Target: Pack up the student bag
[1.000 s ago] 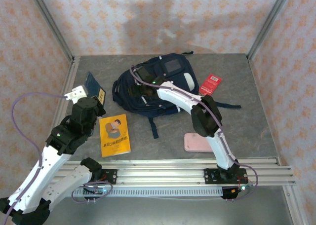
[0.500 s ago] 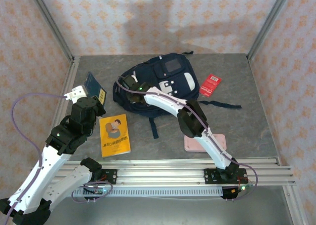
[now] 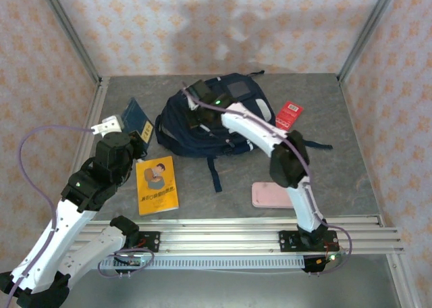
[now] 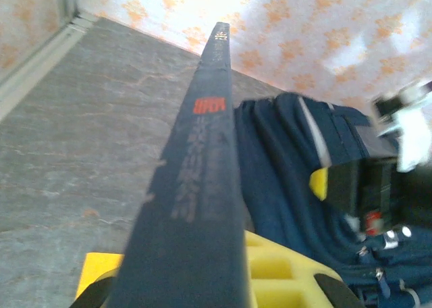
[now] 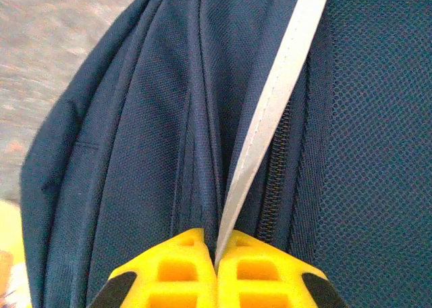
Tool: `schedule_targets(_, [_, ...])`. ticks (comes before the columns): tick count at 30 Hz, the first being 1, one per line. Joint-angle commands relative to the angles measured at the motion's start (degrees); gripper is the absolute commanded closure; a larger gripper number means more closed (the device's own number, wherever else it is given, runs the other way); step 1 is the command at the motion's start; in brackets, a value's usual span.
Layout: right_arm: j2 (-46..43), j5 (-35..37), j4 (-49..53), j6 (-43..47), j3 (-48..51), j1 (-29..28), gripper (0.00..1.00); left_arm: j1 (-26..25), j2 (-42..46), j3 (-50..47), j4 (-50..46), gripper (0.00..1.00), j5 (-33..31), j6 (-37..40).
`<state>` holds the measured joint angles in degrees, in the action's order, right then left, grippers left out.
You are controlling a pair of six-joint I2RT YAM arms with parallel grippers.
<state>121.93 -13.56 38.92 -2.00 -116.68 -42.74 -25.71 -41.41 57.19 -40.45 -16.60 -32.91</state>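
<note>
The navy student bag (image 3: 233, 92) lies at the back middle of the table, its white-flapped pocket to the right. My right gripper (image 3: 202, 111) sits on the bag's left part. In the right wrist view this gripper (image 5: 216, 254) is shut on a fold of the bag's fabric (image 5: 128, 139) beside a white trim stripe (image 5: 277, 98) and a zipper. My left gripper (image 3: 125, 136) is shut on a dark blue book (image 3: 137, 117), held upright on edge left of the bag. In the left wrist view the book's spine (image 4: 202, 152) runs up the middle, with the bag (image 4: 283, 159) just to its right.
A yellow book (image 3: 156, 184) lies flat to the right of the left arm. A pink flat case (image 3: 270, 194) lies near the front right, partly under the right arm. A red box (image 3: 289, 115) rests right of the bag. Dark straps (image 3: 213, 173) trail toward the front.
My right gripper closed on the bag's left part and rose, pulling fabric with it, and the bag shifted. My left gripper edged the blue book slightly toward the bag.
</note>
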Motion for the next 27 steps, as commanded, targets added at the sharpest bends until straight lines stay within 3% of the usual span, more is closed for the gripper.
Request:
schedule_targets(1, [-9.46,-10.59,0.79,1.10,2.76,4.05,1.00,0.67,-0.74,1.52,4.23,1.00,4.60,-0.19])
schedule_targets(6, [-16.58,-26.39,-5.80,-2.74,10.92,10.40,1.00,1.32,-3.06,0.91,6.84,1.00,7.95,-2.61])
schedule_targets(14, [-21.41,-50.25,-24.85,-14.45,21.90,18.80,1.00,6.31,-12.32,-3.98,22.90,1.00,24.41,-12.79])
schedule_targets(18, [-22.60,-55.87,-39.51,-24.70,27.85,21.14,1.00,7.08,-19.52,-5.11,34.74,1.00,33.94,-18.55])
schedule_targets(21, [-23.10,-58.72,-50.46,-32.53,31.00,21.81,1.00,7.10,-23.02,-6.87,41.69,1.00,36.47,-22.20])
schedule_targets(27, [-22.62,-61.14,-54.50,-36.54,31.14,22.00,1.00,7.13,-29.99,-8.29,51.06,1.00,38.87,-26.89])
